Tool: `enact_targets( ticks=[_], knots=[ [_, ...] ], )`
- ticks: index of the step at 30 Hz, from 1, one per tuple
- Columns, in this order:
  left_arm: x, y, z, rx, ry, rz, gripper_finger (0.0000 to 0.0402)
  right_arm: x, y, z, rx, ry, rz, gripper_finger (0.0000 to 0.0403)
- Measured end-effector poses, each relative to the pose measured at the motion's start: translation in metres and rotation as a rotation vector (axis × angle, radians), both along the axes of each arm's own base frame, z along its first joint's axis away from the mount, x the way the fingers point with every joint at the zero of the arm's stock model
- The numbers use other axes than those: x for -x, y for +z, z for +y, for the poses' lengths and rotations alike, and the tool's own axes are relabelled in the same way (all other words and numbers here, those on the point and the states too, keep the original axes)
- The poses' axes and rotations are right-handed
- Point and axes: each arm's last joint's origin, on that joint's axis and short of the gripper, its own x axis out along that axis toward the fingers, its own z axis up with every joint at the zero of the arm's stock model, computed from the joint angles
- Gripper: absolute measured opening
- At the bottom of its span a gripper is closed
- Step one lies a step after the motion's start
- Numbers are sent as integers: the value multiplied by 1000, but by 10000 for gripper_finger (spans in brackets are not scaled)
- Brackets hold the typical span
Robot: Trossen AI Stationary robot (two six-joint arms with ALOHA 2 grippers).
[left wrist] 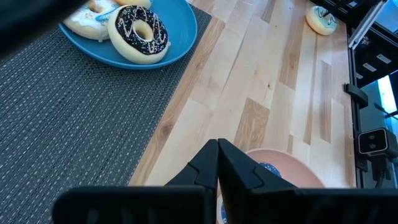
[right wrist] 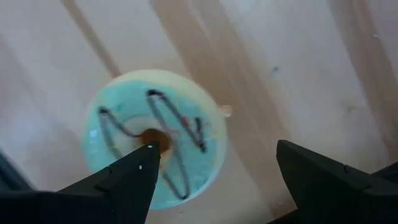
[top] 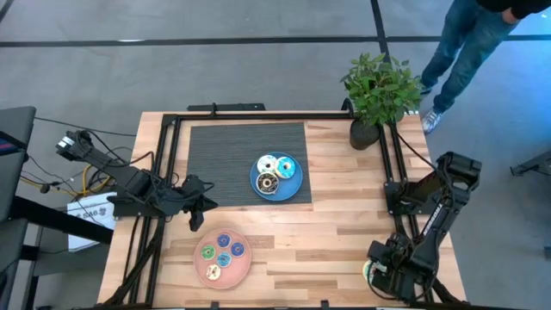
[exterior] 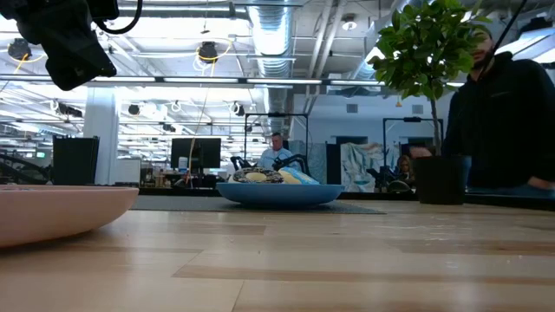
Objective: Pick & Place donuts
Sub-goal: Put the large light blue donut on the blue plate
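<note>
You were at the pick step with the right claw [right wrist: 214, 171]: it hung at the near right corner of the pale wooden worktop [top: 344, 224], fingers spread wide, directly above a pale teal toy donut with dark zigzag icing [right wrist: 155, 137] lying flat on the boards. One finger tip sat over the donut's hole and the other stood well clear of its rim, so the ring was not yet gripped. Your next move, as I judged it, called for lowering until the fingers straddled one side of the ring, then pressing them together before lifting toward a plate. The left claw [left wrist: 217, 163] waited with its fingers pressed together, holding nothing, high above the table beyond the far edge of the round pink plate [top: 207, 269] carrying the small donuts. Three larger donuts sat on the round blue plate [top: 300, 188] at the worktop's middle, a chocolate-iced sprinkled donut [left wrist: 138, 33] nearest the left arm.
</note>
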Motion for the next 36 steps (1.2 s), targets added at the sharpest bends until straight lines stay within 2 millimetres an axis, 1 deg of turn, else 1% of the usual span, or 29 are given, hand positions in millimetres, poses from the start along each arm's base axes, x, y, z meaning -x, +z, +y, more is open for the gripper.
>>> enact_targets(
  ticks=[3,7,11,20,25,36],
  knots=[
    [0,0,0,0,0,0,0,-1,-4,-2,-3,1,-1,311],
    [0,0,0,0,0,0,0,-1,-12,-2,-53,7,-1,311],
    [0,0,0,0,0,0,0,1,-18,-6,-51,-24,5,311],
    [0,0,0,0,0,0,0,1,-19,-6,-50,-18,7,311],
    [0,0,0,0,0,0,0,1,-19,-5,-59,27,15,311],
    [0,0,0,-1,0,0,0,1,-19,-4,-71,35,12,311]
  ],
)
